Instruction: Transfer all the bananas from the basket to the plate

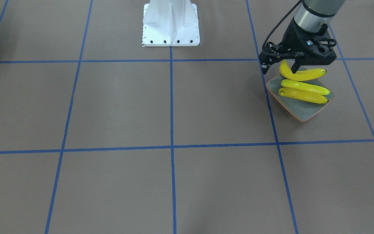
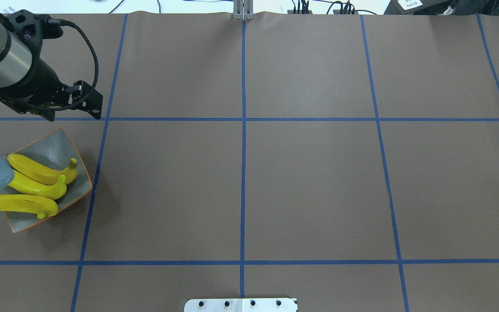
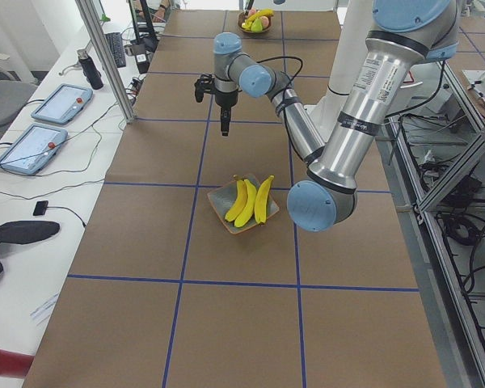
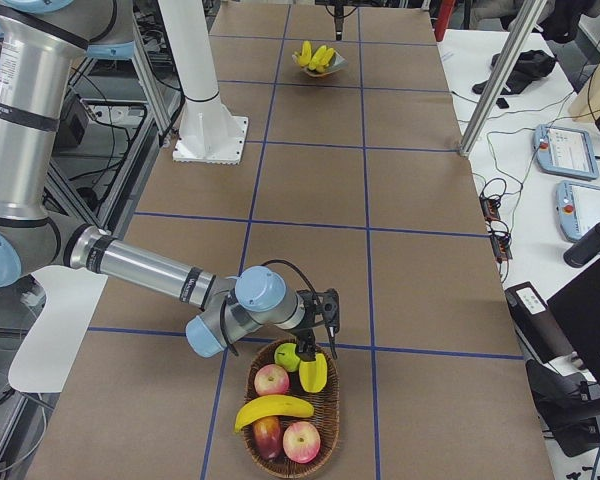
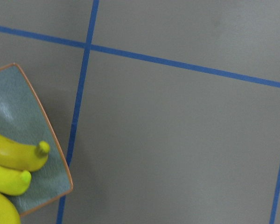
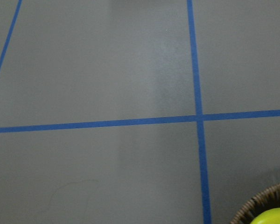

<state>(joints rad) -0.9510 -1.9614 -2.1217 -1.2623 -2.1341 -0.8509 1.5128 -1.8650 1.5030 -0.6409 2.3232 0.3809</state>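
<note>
Bananas (image 1: 304, 87): three side by side on one plate (image 1: 304, 112); fourth banana (image 4: 273, 408) in one basket (image 4: 330, 425). Left fingers (image 1: 264, 66) spread, seemingly empty; right fingers (image 4: 332, 312) spread too.

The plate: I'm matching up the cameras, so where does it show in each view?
Exterior front-facing: plate upper right.
Overhead exterior: plate at left edge.
Exterior left: plate at centre.
Exterior right: plate far off, top centre.
Left wrist-mounted: plate in lower-left corner.
Right wrist-mounted: not in it.
Shared landmark: the three bananas on it.
</note>
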